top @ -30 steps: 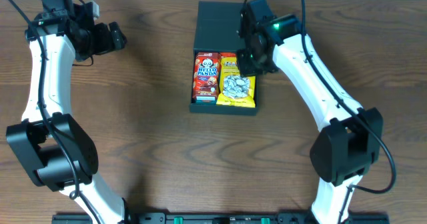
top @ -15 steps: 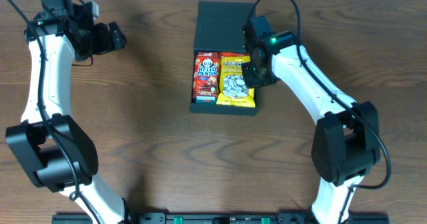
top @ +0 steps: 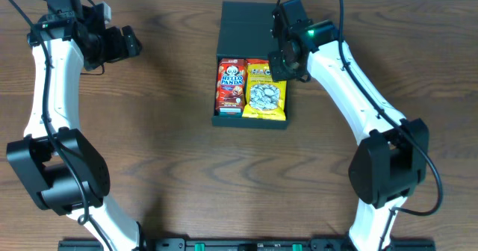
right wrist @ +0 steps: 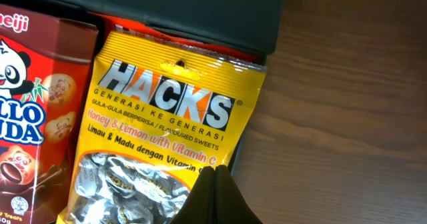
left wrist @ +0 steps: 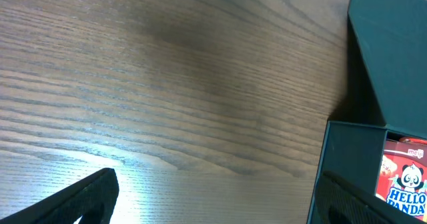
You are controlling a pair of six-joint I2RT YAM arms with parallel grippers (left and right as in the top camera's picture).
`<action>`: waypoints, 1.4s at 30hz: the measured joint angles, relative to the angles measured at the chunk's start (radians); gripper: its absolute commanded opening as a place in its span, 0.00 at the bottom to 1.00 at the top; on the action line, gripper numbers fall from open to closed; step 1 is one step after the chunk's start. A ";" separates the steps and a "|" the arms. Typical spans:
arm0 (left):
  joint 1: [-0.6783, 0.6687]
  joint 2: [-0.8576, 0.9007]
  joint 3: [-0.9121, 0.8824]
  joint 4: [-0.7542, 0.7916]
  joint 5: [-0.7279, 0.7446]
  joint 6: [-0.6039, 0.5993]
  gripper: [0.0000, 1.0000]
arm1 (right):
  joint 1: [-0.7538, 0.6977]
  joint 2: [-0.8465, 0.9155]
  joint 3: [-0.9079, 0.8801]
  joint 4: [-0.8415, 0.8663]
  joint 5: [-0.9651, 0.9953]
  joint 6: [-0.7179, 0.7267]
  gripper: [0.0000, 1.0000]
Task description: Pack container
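The dark teal container stands at the table's back middle with its flap lid folded back. Inside lie a red Hello Panda box on the left and a yellow Hacks candy bag on the right. My right gripper hovers over the container's back right corner. In the right wrist view its fingers are pressed shut and empty, over the right edge of the Hacks bag. My left gripper is open and empty at the far left, and the left wrist view shows it over bare wood.
The left wrist view shows the container wall and the Hello Panda box at its right edge. The brown wooden table surrounds the container. The arm bases stand at the front edge.
My right gripper moved forward over the yellow bag, then drew back toward the lid. The left arm has not moved.
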 measured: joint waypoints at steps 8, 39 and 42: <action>0.000 0.000 0.000 0.000 0.000 0.000 0.95 | 0.001 0.037 0.000 0.002 -0.005 0.000 0.01; -0.016 0.000 0.000 0.074 0.135 0.056 0.95 | -0.055 0.068 0.213 -0.013 -0.220 -0.055 0.01; -0.039 0.000 0.000 0.166 0.207 0.074 0.96 | -0.147 0.068 0.213 0.018 -0.343 -0.028 0.01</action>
